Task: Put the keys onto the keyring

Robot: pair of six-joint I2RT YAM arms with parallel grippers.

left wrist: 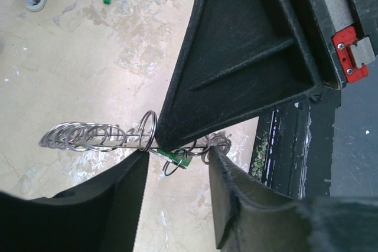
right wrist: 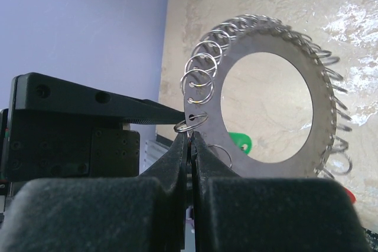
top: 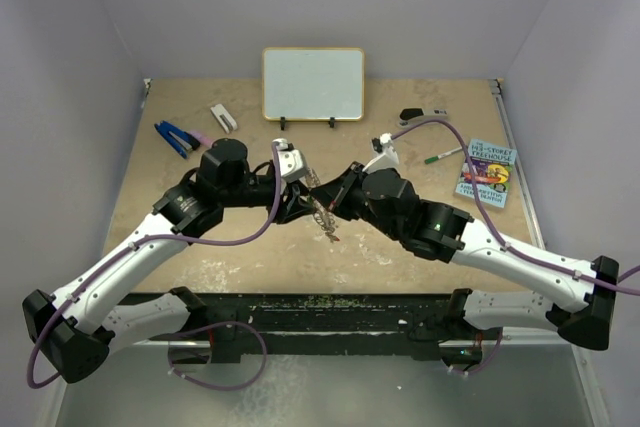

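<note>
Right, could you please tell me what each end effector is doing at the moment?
Left end effector: open, straddling the green key.
Right end effector: shut on the keyring.

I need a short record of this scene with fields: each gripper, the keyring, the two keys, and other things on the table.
left gripper: jaws apart, green key between the fingertips; no grip seen
right gripper: shut on the keyring's rim
keyring: held above the table, small wire rings round its rim
green key: at the keyring's lower part
red key: barely visible, lower edge
also on table: book, green-capped pen, whiteboard
</note>
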